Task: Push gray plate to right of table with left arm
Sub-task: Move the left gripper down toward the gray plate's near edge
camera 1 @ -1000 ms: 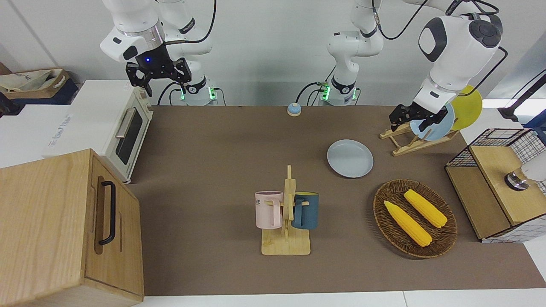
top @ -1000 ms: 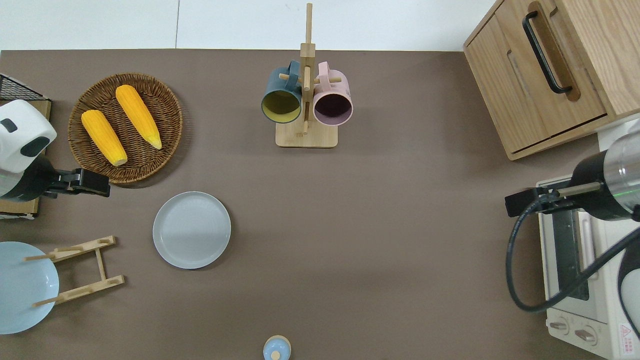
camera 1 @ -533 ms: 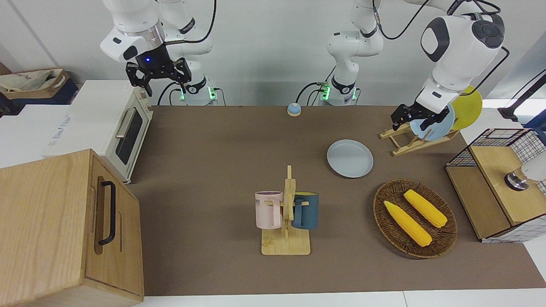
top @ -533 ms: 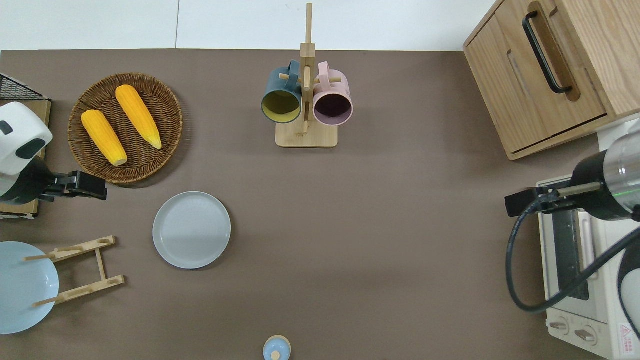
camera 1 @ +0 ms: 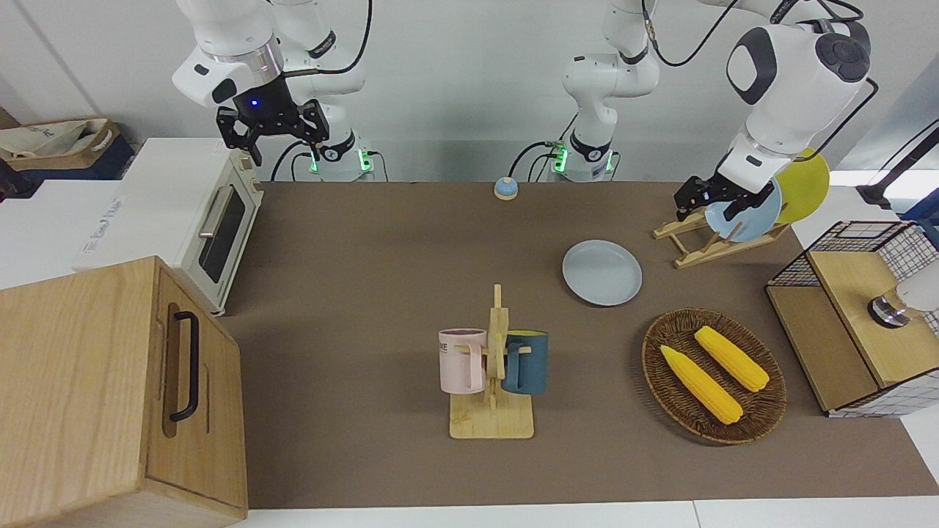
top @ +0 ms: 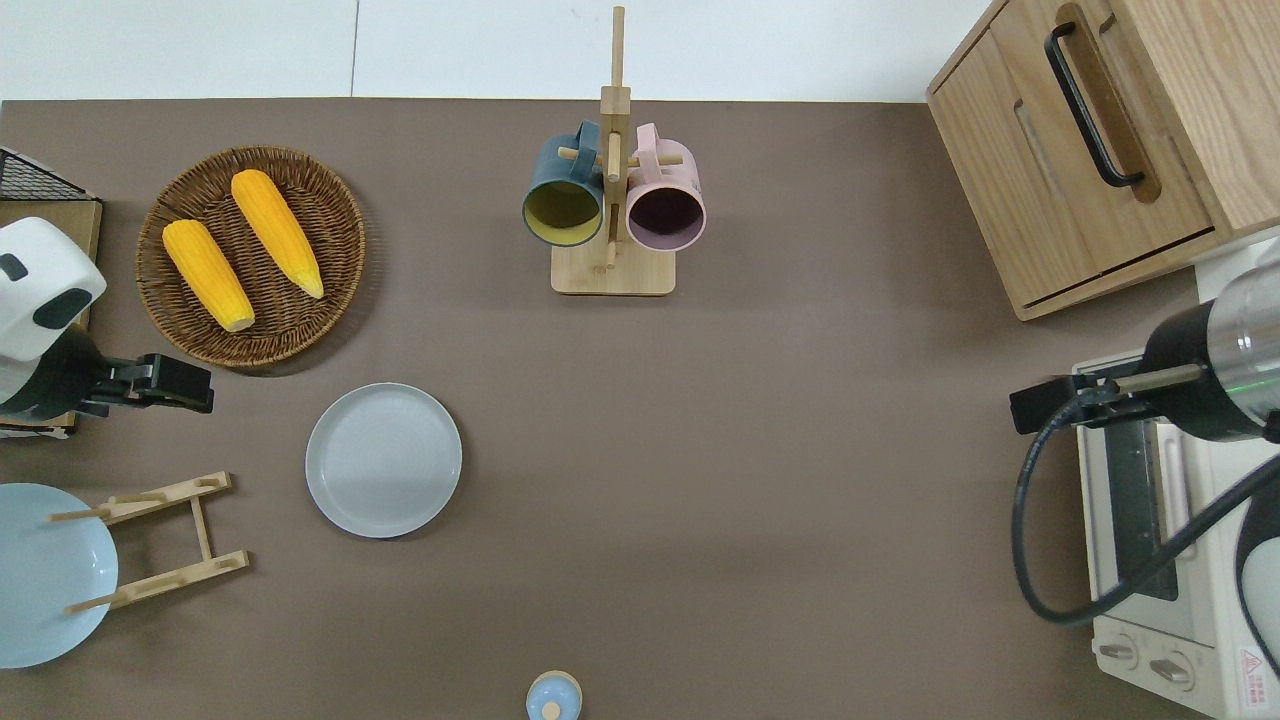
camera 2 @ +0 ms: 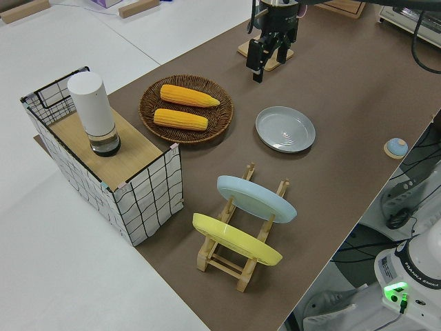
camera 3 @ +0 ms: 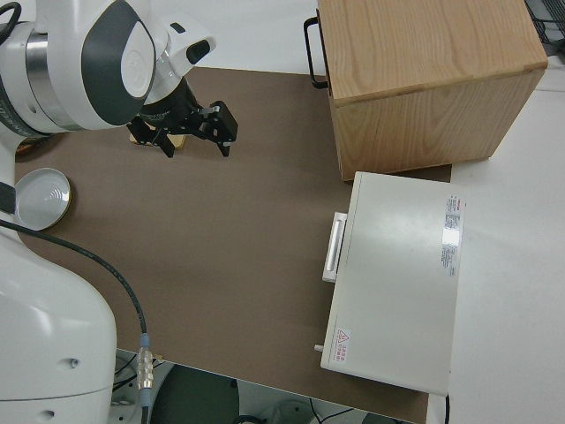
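The gray plate [camera 1: 601,273] [top: 383,460] [camera 2: 285,129] lies flat on the brown table [top: 760,450], toward the left arm's end. My left gripper [top: 203,388] [camera 1: 708,213] [camera 2: 259,63] is open and empty. It is up in the air over the mat between the wicker basket and the wooden dish rack, apart from the plate. The right arm is parked, its gripper [camera 1: 282,150] [camera 3: 196,146] open and empty.
A wicker basket [top: 345,215] holds two corn cobs. A dish rack [top: 160,540] carries a sky-blue plate [top: 45,575] and a yellow plate [camera 1: 807,183]. A mug rack [top: 612,275], a wooden cabinet [top: 1090,200], a toaster oven [camera 1: 213,220], a small bell [top: 553,696] and a wire crate [camera 2: 148,200] also stand here.
My left gripper has drifted a little toward the robots and toward the left arm's end of the table. The gray plate and the right arm have not moved.
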